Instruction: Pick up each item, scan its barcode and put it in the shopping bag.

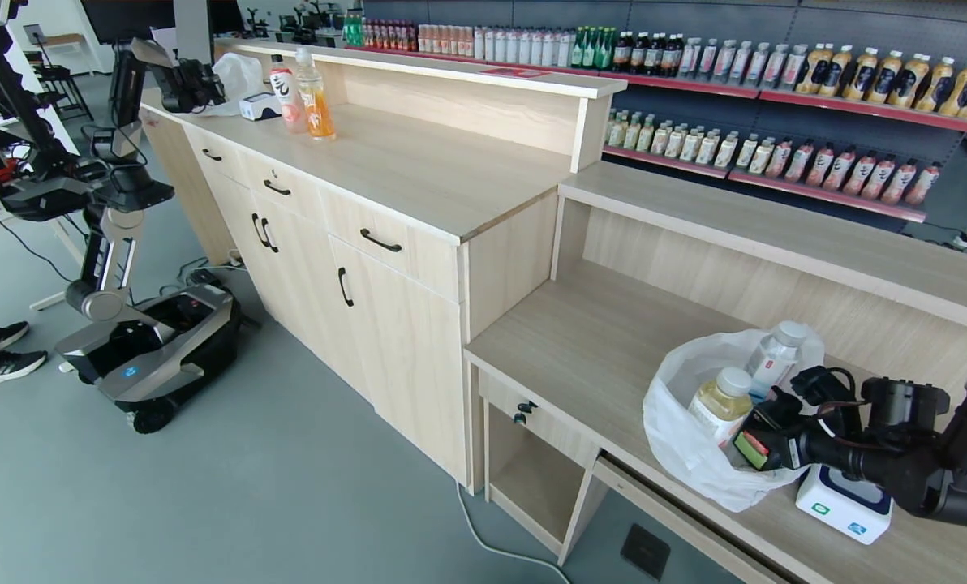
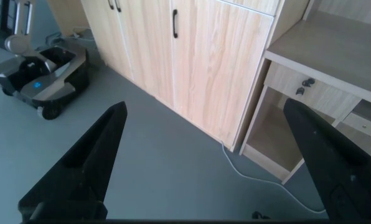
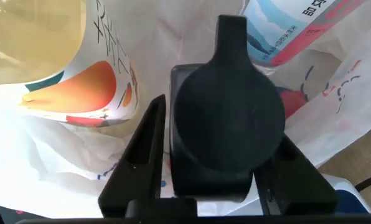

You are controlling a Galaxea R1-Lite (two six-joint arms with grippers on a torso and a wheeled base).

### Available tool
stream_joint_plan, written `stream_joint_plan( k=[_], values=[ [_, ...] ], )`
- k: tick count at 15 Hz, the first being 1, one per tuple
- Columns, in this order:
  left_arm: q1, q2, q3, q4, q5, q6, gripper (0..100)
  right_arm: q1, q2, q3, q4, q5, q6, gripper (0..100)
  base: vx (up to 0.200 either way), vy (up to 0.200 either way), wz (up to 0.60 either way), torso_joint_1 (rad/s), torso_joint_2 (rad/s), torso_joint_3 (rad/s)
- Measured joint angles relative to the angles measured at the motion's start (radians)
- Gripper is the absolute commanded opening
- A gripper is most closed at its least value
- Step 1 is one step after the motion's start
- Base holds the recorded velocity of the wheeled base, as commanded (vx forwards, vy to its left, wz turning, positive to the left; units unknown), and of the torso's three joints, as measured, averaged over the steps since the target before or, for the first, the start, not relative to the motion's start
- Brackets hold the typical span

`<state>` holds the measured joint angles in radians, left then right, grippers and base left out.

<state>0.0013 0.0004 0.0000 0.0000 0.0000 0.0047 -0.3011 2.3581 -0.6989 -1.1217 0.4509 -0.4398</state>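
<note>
The head camera sits high and well back, looking forward and down, with the shopping bag (image 1: 694, 454) on the low table (image 1: 581, 357) at its lower right. Beyond the bag it takes in the tall cabinet (image 1: 402, 341), the drinks shelves (image 1: 775, 93) and the floor (image 1: 248, 487). The right wrist camera looks past the right end effector (image 3: 226, 124) straight into that bag from very close, onto the yellow-drink bottle (image 3: 36, 37) and the clear bottle (image 3: 285, 31) that the head view sees from above. The left wrist camera hangs well apart from the bag. It faces down and outward between the left end effector's (image 2: 204, 109) spread fingers (image 2: 79, 168) at the floor, the cabinet's doors and the table's keyed drawer (image 2: 310, 90), all shared with the head view.
</note>
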Motion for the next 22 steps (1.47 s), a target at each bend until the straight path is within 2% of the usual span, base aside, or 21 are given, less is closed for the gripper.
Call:
stream_joint_plan(
  k=[7, 13, 15, 17, 20, 22],
  values=[
    [0.000, 0.000, 0.000, 0.000, 0.000, 0.000, 100, -0.007, -0.049, 0.004, -0.010, 0.000, 0.010, 100, 0.000, 0.000, 0.00, 0.000, 0.00, 0.000],
    [0.000, 0.000, 0.000, 0.000, 0.000, 0.000, 100, -0.020, -0.300, 0.146, 0.019, -0.004, 0.003, 100, 0.000, 0.000, 0.00, 0.000, 0.00, 0.000],
    [0.000, 0.000, 0.000, 0.000, 0.000, 0.000, 100, -0.042, -0.447, 0.194, 0.111, -0.005, -0.016, 100, 0.000, 0.000, 0.00, 0.000, 0.00, 0.000],
    [0.000, 0.000, 0.000, 0.000, 0.000, 0.000, 100, -0.096, -0.601, 0.222, 0.294, -0.005, -0.073, 100, 0.000, 0.000, 0.00, 0.000, 0.00, 0.000],
    [0.000, 0.000, 0.000, 0.000, 0.000, 0.000, 100, -0.209, -0.831, 0.241, 0.585, -0.004, -0.178, 100, 0.000, 0.000, -0.60, 0.002, 0.00, 0.004],
    [-0.001, 0.000, 0.000, 0.000, 0.000, 0.000, 100, -0.269, -0.960, 0.244, 0.666, -0.005, -0.199, 100, 0.000, 0.000, -0.60, -0.005, 0.00, 0.007]
  ],
)
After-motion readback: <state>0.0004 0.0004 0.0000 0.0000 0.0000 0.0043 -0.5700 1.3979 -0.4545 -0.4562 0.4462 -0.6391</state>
